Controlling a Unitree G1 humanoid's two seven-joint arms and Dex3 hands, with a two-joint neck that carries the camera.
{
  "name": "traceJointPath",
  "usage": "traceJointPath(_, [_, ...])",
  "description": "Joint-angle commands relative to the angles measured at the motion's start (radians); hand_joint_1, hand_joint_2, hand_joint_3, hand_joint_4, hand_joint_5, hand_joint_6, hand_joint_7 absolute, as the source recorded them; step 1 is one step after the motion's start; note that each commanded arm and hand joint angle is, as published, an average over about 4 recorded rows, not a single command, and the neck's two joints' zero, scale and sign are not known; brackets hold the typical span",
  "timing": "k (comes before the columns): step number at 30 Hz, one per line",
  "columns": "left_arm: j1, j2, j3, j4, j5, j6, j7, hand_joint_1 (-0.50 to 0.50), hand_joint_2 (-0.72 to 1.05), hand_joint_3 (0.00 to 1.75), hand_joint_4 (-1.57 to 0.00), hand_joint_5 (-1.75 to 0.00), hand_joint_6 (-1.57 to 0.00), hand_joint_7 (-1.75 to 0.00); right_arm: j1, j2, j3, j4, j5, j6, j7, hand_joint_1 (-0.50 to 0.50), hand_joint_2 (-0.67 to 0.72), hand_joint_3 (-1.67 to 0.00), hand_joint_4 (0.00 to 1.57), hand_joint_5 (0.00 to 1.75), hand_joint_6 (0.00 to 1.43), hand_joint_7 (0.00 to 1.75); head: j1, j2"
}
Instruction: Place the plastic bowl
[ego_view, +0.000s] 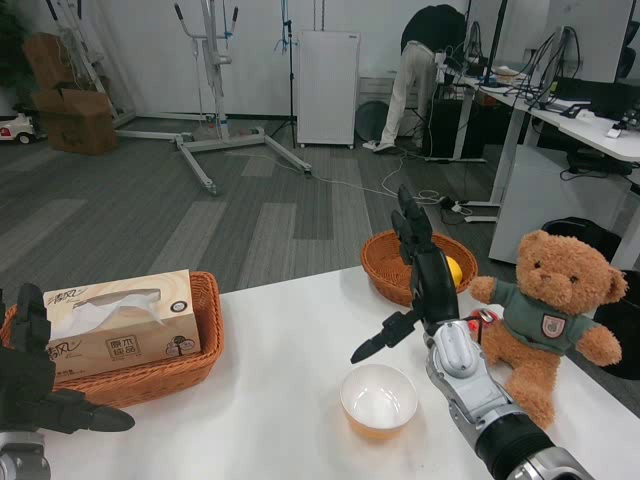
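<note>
Low and just right of centre in the frame we see the small round plastic bowl (379, 400), white inside with an orange outer wall, standing upright on the white table (290, 380) with nothing in it. Just above and to the right of it we find the right robot hand (418, 285), black, raised with its fingers pointing upward and spread, the thumb sticking out to the left over the table; it holds nothing and does not touch the bowl. Its silver forearm (480, 395) runs down to the lower right corner, passing just beside the bowl's right edge. Behind this robot hand, at the table's far edge, sits a round woven wicker basket (385, 262) with something yellow (455, 270) in it, partly hidden. To the right we see a brown teddy bear (547, 320) in a grey-green shirt, seated upright on the table, with a small red object (482, 320) beside it that we cannot identify. On the left side of the frame a rectangular woven basket (165, 370) holds a tan cardboard tissue box (118, 322). In the lower left corner the left robot hand (40, 390) rests open, fingers apart, empty. In the background at upper right, a person (415, 75) bends over a desk.
</note>
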Motion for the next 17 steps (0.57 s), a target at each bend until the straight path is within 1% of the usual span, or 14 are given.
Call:
traceJointPath(1, [-0.010, 0.014, 0.007, 0.009, -0.005, -0.004, 0.000, -0.50, -0.72, 0.02, 0.00, 0.00, 0.00, 0.00, -0.013, 0.001, 0.018, 0.008, 0.010, -0.018, -0.009, -0.29, 0.46, -0.08, 0.00, 0.00, 0.00, 0.00, 0.005, 0.010])
traceJointPath(5, [-0.024, 0.016, 0.007, 0.009, -0.005, -0.004, 0.000, -0.50, -0.72, 0.09, 0.00, 0.00, 0.00, 0.00, -0.025, 0.001, 0.044, 0.007, 0.011, -0.027, -0.017, -0.28, 0.41, -0.08, 0.00, 0.00, 0.00, 0.00, 0.009, 0.030])
traceJointPath(11, [-0.041, 0.026, 0.000, 0.009, -0.005, -0.004, 0.000, -0.50, -0.72, 0.09, 0.00, 0.00, 0.00, 0.00, -0.034, 0.005, 0.060, 0.003, 0.010, -0.051, -0.036, -0.29, 0.41, -0.08, 0.00, 0.00, 0.00, 0.00, -0.007, 0.062])
traceJointPath(13, [-0.043, 0.031, -0.002, 0.009, -0.005, -0.004, 0.000, -0.50, -0.72, 0.07, 0.00, 0.00, 0.00, 0.00, -0.034, 0.008, 0.062, 0.003, 0.011, -0.054, -0.040, -0.29, 0.41, -0.08, 0.00, 0.00, 0.00, 0.00, -0.008, 0.065])
traceJointPath(17, [-0.045, 0.036, -0.004, 0.009, -0.005, -0.004, 0.000, -0.50, -0.72, 0.09, 0.00, 0.00, 0.00, 0.00, -0.035, 0.015, 0.066, 0.002, 0.011, -0.057, -0.044, -0.29, 0.39, -0.08, 0.00, 0.00, 0.00, 0.00, -0.006, 0.068])
